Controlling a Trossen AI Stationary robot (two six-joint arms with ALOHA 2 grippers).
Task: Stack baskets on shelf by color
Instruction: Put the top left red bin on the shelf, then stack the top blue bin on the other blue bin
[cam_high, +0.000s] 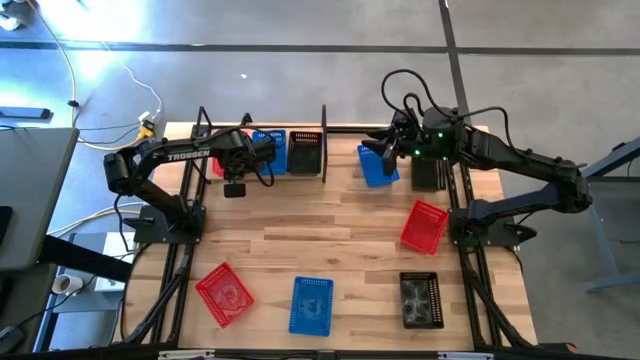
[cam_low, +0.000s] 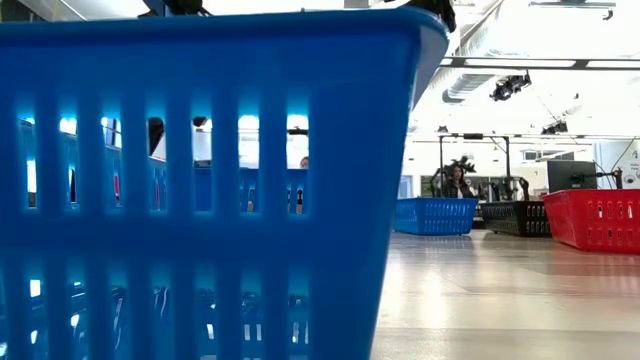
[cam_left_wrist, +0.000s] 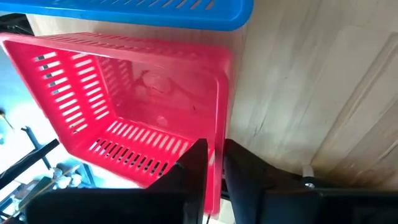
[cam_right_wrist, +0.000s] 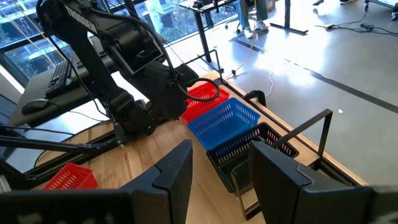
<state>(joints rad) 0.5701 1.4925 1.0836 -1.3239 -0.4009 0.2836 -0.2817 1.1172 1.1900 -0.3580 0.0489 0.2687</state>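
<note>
My left gripper (cam_high: 228, 165) is over the shelf's left part (cam_high: 200, 135), shut on a red basket (cam_left_wrist: 130, 106) beside a blue basket (cam_high: 270, 150). A black basket (cam_high: 305, 152) stands next to that, left of the upright divider (cam_high: 323, 140). My right gripper (cam_right_wrist: 221, 177) is open and empty, above the far end of a second blue basket (cam_high: 377, 167) right of the divider. A black basket (cam_high: 428, 172) lies under my right arm. A red basket (cam_high: 424, 225) lies mid-right. Red (cam_high: 224, 293), blue (cam_high: 311, 304) and black (cam_high: 420, 298) baskets lie near the front edge. My left gripper pinches one wall of the red basket at its rim (cam_left_wrist: 216, 134), one finger (cam_left_wrist: 194, 165) inside the basket and one (cam_left_wrist: 245, 174) outside. The fingers come from above, pointing down. The basket's open side faces up; whether it is lifted clear I cannot tell.
The shelf's black tube frame (cam_high: 395, 128) runs along the far edge. Cables (cam_high: 410, 95) hang over my right arm. Bare wood (cam_high: 320, 225) lies in the table's middle. The near blue basket (cam_low: 200, 190) fills most of the low view.
</note>
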